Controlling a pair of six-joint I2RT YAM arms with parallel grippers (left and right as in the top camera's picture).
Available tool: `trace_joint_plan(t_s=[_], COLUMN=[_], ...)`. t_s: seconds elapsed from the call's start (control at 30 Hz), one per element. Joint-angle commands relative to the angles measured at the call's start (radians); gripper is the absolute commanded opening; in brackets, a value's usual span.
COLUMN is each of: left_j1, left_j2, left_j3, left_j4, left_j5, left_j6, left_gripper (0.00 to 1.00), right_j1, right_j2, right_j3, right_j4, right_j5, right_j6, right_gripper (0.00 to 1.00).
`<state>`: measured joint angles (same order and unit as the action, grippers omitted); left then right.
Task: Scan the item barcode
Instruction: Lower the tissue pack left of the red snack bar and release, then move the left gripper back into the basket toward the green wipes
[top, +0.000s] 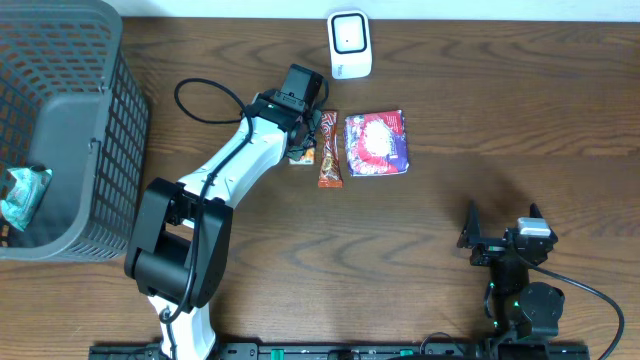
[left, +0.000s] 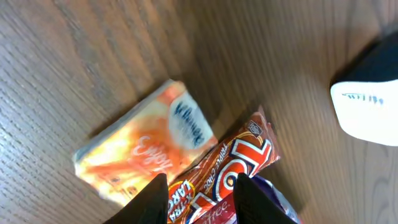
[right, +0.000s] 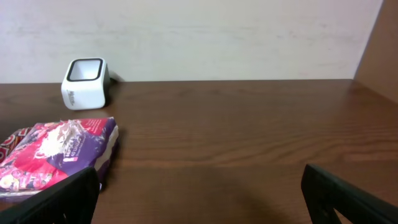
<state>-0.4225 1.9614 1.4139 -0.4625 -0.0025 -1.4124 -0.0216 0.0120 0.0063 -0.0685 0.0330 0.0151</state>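
Three items lie side by side on the wooden table: an orange tissue pack (left: 143, 149), a red-orange chocolate bar (left: 239, 162) (top: 329, 150) and a purple-and-red snack bag (top: 377, 144) (right: 59, 149). The white barcode scanner (top: 349, 44) (left: 367, 112) (right: 86, 84) stands behind them at the back edge. My left gripper (left: 202, 199) hovers over the tissue pack and the bar, its jaws apart and holding nothing. The bar shows through the gap. In the overhead view the arm hides most of the tissue pack (top: 303, 155). My right gripper (top: 503, 228) (right: 199, 186) rests wide open at the front right.
A dark mesh basket (top: 100, 120) fills the left side, with a teal packet (top: 22, 195) inside it. A black cable (top: 200, 100) loops beside the left arm.
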Motion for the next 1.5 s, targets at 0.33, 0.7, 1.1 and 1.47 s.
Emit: trace_joint_plan(t_s=[0.33,0.7,1.1,1.47], left_j1=[0.089,0.293,0.576,0.840], left_j2=[-0.283,-0.648,-0.733,-0.716], left_j3=[0.027,0.027,0.026,0.012], left_j4=[0.050,0.112,0.014,-0.116], left_j5=[-0.005,-0.010,-0.383,-0.411], left_j6=[0.189,0.705,0.888,0.889], left_gripper=[0.43,0.72,0.72,0.87], right_j1=[0.008,0.008,0.008,0.008], right_j2=[-0.005,-0.005,-0.005,-0.005], right_j3=[-0.001,-0.001,-0.001,-0.001], right_j4=[-0.003,-0.003,-0.004,-0.003], right_j5=[-0.002,-0.002,-0.002,-0.002], right_j6=[0.010,0.010,0.010,0.010], right_gripper=[0.99,0.99,0.99,0.99])
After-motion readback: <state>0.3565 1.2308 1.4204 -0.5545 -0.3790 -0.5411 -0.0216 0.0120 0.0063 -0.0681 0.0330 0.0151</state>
